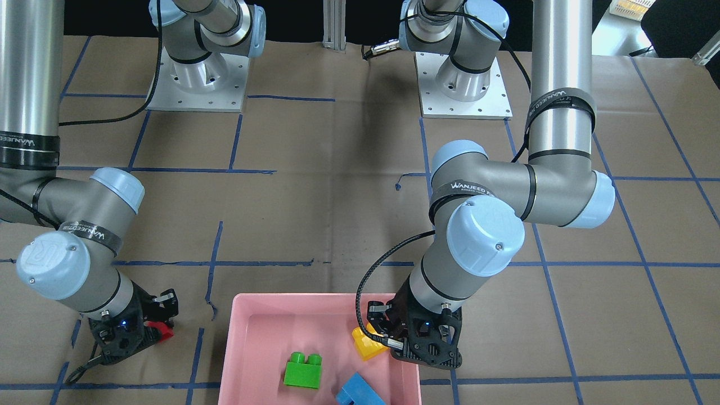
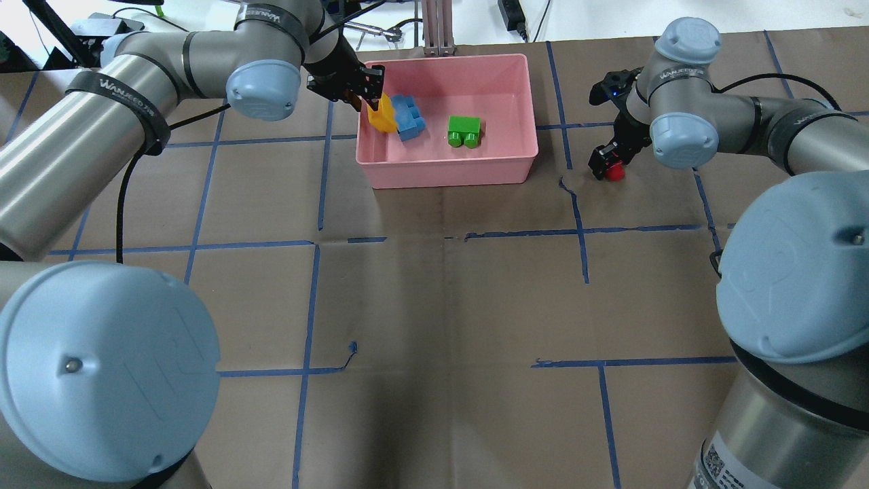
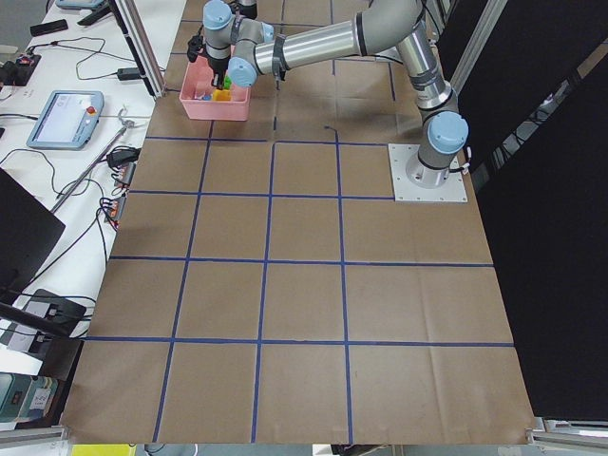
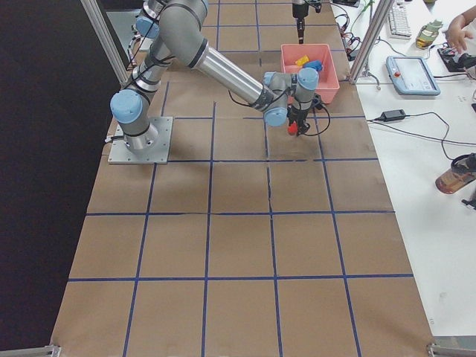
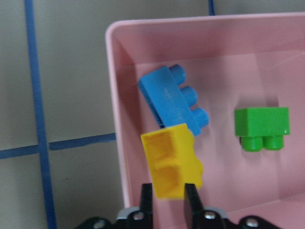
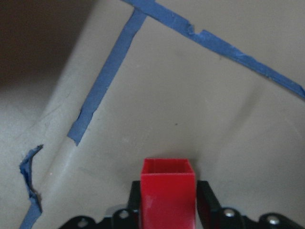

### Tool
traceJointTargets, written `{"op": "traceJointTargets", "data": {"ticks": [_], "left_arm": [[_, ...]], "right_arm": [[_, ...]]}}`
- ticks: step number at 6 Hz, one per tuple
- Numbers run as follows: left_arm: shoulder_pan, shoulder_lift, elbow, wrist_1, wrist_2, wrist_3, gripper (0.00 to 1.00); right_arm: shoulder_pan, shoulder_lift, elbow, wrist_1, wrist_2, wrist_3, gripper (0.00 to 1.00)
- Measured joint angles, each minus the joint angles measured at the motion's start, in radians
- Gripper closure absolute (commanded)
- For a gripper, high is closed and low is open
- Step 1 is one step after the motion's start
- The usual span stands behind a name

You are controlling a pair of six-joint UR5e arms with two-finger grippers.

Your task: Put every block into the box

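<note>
The pink box (image 2: 448, 174) sits on the far side of the brown table (image 2: 434, 305). Two blocks lie on its floor. The green block (image 2: 464, 131) is near the middle, on its own. The blue block (image 2: 407, 117) is tipped on its side near the box's left wall.

The yellow block (image 5: 172, 166) is in the box too, right next to the blue one. It is free of the left gripper (image 5: 167, 193), whose two fingers (image 5: 146, 196) are above it. It leans a bit, and I cannot tell if it touches the floor of the box or the blue block. A black cable (image 1: 365, 281) loops by this gripper, over the box's corner.

The red block (image 2: 615, 171) is outside the box, off to the right side. The right gripper (image 6: 169, 202) is closing its fingers on it, low over the brown paper. The box's right wall and a strip of table lie between the red block and the other blocks.

Blue tape lines (image 2: 319, 170) cross the table in squares. A torn bit of tape (image 6: 31, 186) curls up near the red block.
</note>
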Motion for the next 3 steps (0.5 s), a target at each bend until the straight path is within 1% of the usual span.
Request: {"op": "traceJointTargets", "data": {"ticks": [1,2,3], "left_arm": [[-0.006,0.006,0.002,-0.010,0.003,-0.005,0.01],[-0.009,0.033,0.001,-0.045,0.016,-0.007,0.01],[-0.010,0.087,-0.007,-0.123,0.055,-0.008,0.01]], "right_arm": [[0.000,-0.001,-0.016,0.004,-0.001,0.003,0.84],[0.000,-0.004,-0.040,0.010,0.000,0.008,0.84],[0.000,-0.010,-0.093,0.045,0.000,0.016,0.85]]}}
